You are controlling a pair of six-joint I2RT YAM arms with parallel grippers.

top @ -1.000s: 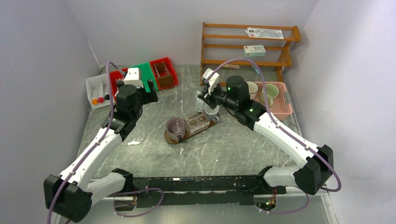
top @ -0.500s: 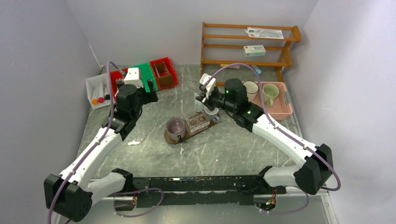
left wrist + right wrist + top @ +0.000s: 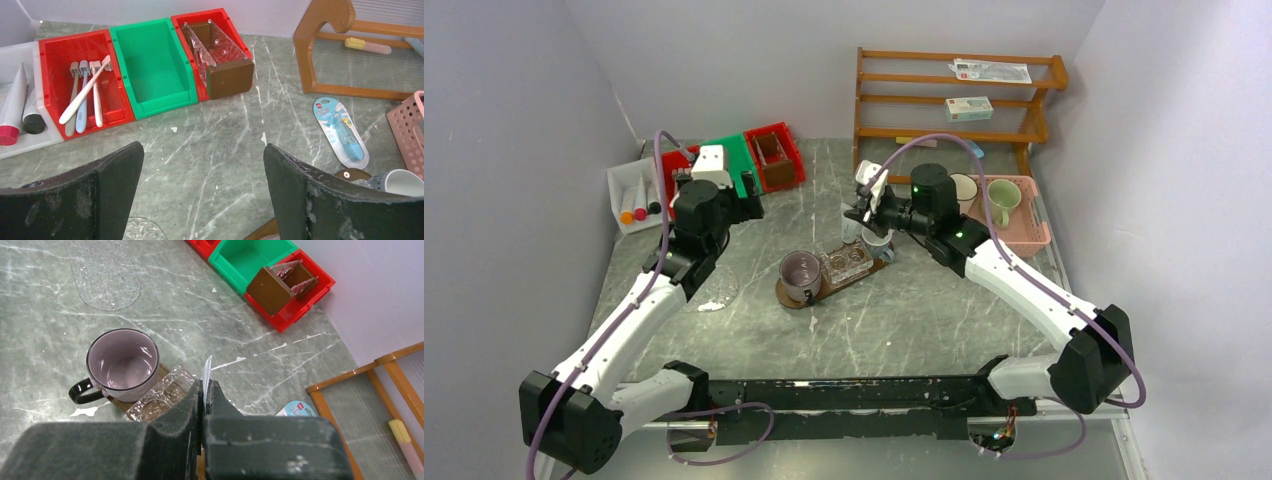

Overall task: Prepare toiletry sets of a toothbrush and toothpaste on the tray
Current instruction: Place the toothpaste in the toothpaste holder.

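The right claw (image 3: pixel 204 390) is pinched together on the flat, crimped end of a thin white tube (image 3: pixel 207 371), whose serrated edge sticks out past the foamy dark fingers (image 3: pixel 175 415). Ahead of this claw and to its left stands a glossy lilac mug (image 3: pixel 122 364) with a black rim and black loop handle. It sits on one end of the tray (image 3: pixel 161 371), a flat dark brown wooden board. Just ahead of the fingertips, a clear pressed-glass dish (image 3: pixel 160 399) with a bumpy pattern lies on the tray, touching the mug. Farther off to the left, a clear pebbled oval glass plate (image 3: pixel 102 270) lies on the grey marbled table (image 3: pixel 45 340).

From above, this claw hangs near a pale grey mug (image 3: pixel 876 243) on the tray's other end. Whether the tube reaches into that mug I cannot tell.

The left claw (image 3: pixel 202 155) stands wide apart and holds nothing; its black pads (image 3: pixel 310 200) are scuffed and chalky. Far ahead on its left, a red plastic bin (image 3: pixel 50 55) holds slim white and grey toothbrushes (image 3: pixel 82 95). Beside the bin is a white tray (image 3: pixel 25 140) with capped tubes. A green bin (image 3: pixel 150 65) lies straight ahead. To the right lies a blister-packed blue toothbrush (image 3: pixel 340 130), in front of a wooden rack (image 3: pixel 320 30).
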